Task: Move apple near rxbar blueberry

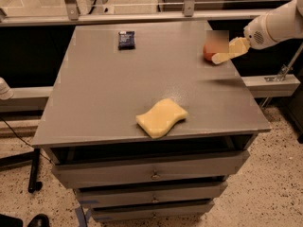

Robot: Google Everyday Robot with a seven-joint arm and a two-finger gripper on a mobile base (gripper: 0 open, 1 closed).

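Observation:
The apple [208, 52] sits near the right edge of the grey table, at the back; only its red-orange lower left part shows. My gripper [221, 54] reaches in from the right on a white arm and is right at the apple, open, with its tan near finger [226, 56] across the apple's right side. The rxbar blueberry [126, 39], a flat dark navy bar, lies at the back of the table, left of centre and far to the left of the apple.
A wavy yellow sponge [161, 117] lies near the table's front edge. The grey table [109, 93] has drawers [151, 174] below. A metal rail [142, 17] runs behind the table. A white ledge [272, 82] stands to the right.

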